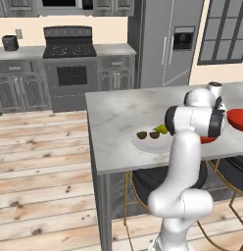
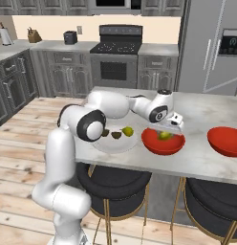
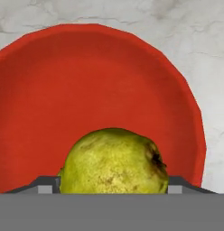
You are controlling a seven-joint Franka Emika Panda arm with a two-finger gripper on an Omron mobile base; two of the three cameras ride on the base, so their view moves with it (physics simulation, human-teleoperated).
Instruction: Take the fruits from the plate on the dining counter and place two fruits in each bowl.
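Pear (image 3: 114, 161) sits closest in the hand view, yellow-green with a dark blemish on its right side, between the two fingertips (image 3: 46, 184) of the pincer (image 3: 113, 186). Each tip shows hard against one side of the fruit, so the pincer looks closed about the pear, partway open, though whether the grip is firm I cannot tell. Behind the pear lies the near bowl (image 3: 64, 81), glossy red, with pale marbled surface (image 3: 208, 49) past its rim.

From the right base view, the pincer (image 2: 164, 132) hangs over that bowl (image 2: 163, 141), and the pear (image 2: 164, 136) shows low inside its rim; I cannot tell if it touches the bottom. Just left of the bowl is the white plate (image 2: 115, 143), holding a second pear (image 2: 127, 131) and a dark fruit (image 2: 116, 135) beside it. Another dark fruit (image 2: 105, 132) lies partly behind the arm's elbow. Well apart to the right stands the far bowl (image 2: 225, 140).

From the left base view, the plate (image 1: 150, 143) carries two dark fruits (image 1: 142, 135) with the pear (image 1: 161, 129) behind them. The far bowl (image 1: 238, 119) shows at the right edge. Beyond the surface (image 1: 123, 110) stand a dark stove (image 1: 69, 49) and a grey fridge (image 1: 162, 41).
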